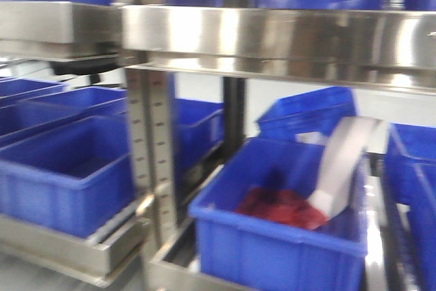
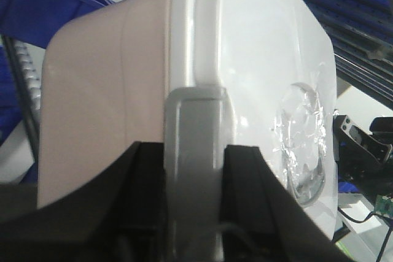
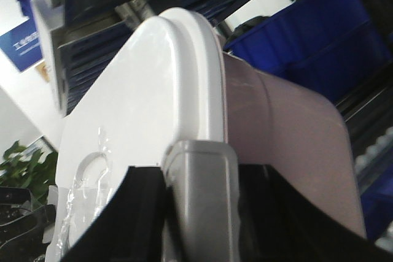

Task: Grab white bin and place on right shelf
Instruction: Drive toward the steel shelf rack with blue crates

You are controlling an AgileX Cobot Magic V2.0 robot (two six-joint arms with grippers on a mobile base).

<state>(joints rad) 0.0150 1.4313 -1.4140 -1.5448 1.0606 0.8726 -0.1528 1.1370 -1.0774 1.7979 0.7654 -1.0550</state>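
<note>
Your left gripper [image 2: 195, 105] and right gripper [image 3: 199, 154] tight on white bin [image 2: 258, 47] rim, wrist views only; right shelf [image 1: 286, 35] shiny rail, front view only.

Motion blur is smearing the front view, and glare is streaking across the shelf [image 1: 272, 32]. Bright light is washing out the bin [image 2: 258, 47] in both wrist views.

Blue wall sign [image 3: 27, 44] — lettering blurred, unreadable
</note>
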